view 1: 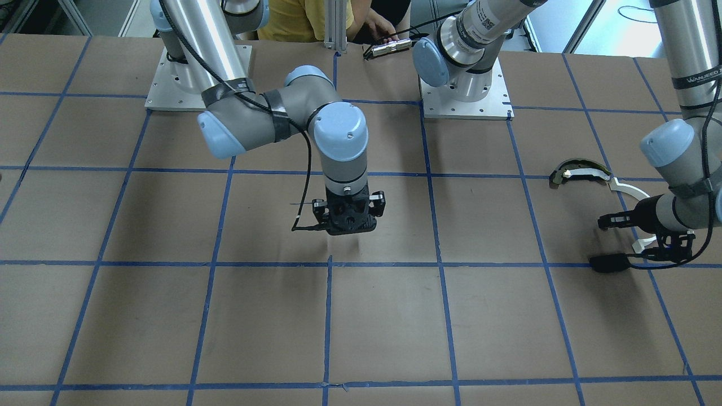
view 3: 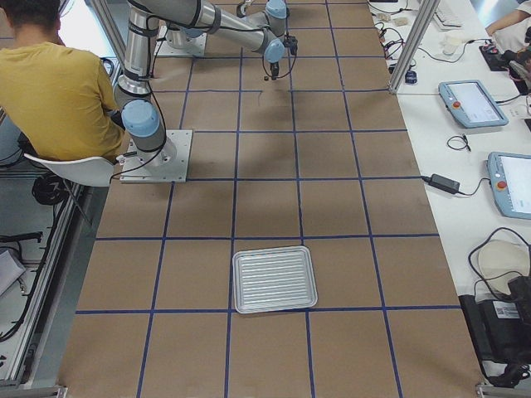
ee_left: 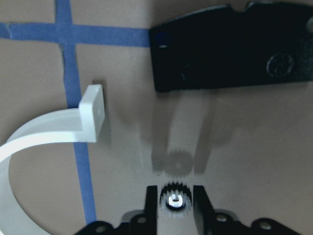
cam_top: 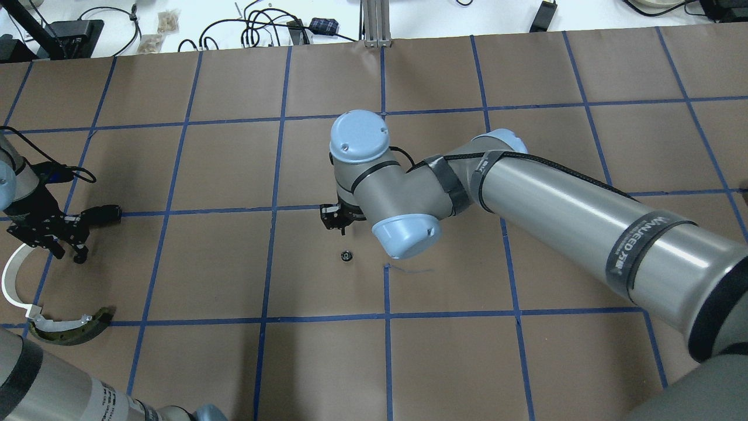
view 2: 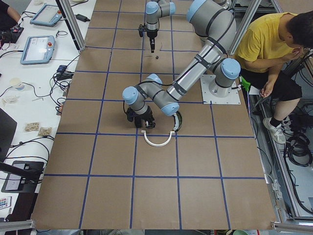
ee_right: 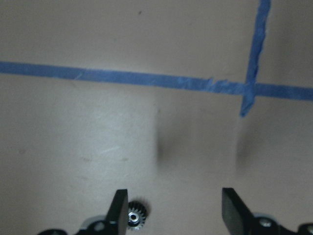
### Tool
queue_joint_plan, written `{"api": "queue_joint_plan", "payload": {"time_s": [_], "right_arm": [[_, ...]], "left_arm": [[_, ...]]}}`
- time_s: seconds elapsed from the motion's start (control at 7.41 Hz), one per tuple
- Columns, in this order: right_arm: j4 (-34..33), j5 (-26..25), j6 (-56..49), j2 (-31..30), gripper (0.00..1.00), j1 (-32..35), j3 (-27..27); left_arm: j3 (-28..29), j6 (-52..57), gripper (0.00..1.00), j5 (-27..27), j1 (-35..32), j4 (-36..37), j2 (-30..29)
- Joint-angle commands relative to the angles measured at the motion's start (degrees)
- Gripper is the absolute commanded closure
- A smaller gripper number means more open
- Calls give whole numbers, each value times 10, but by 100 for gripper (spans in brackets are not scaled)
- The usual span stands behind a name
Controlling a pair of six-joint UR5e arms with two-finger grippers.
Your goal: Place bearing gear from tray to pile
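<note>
Counter (cam_top: 204, 164): brown paper marked into squares by blue tape, carrying everything below.
Right arm (cam_top: 555, 199): reaches out over the middle of the counter, wrist pointing down.
Left arm (view 2: 195, 68): bent low over the left end of the counter, above the pile.
Tray (view 3: 274, 279): silver and ribbed, flat on the counter at the far right end, well apart from both arms.
Pile: a white arc strip (ee_left: 54, 126), a dark curved piece (cam_top: 96, 323) touching one end of that strip, and a flat black plate (ee_left: 230, 49) near the strip's other end.
Right end effector (ee_right: 176, 198): fingers spread wide and holding nothing, with bare paper between them.
Left end effector (ee_left: 174, 193): fingers pressed in on a small gear (ee_left: 175, 200), pinching it at the tips.
Small gear: held off the counter (its shadow falls on the paper beneath), with the white strip's squared end to the left and the black plate on the far side.
Second gear (cam_top: 346, 255): lies on the counter mid-table, just beside one finger of the right end effector in the wrist view; I cannot tell whether they touch.
</note>
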Motion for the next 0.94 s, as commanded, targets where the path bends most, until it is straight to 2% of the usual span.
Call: {"api": "queue_joint_plan", "payload": {"time_s": [0.0, 0.13, 0.4, 0.54, 0.81], "right_arm": [[98, -6, -72, -46, 0, -99, -65], [221, -11, -135, -74, 0, -145, -120], [441, -16, -202, -106, 0, -219, -262], [493, -16, -225, -135, 0, -219, -286], [491, -14, -244, -213, 0, -222, -215]], "left_arm": [[6, -2, 0, 1, -5, 2, -1], [10, -4, 0, -5, -31, -1, 20], [14, -35, 0, -27, -132, -5, 53], [17, -69, 0, -50, -177, -6, 68], [15, -137, 0, -61, -304, -15, 95]]}}
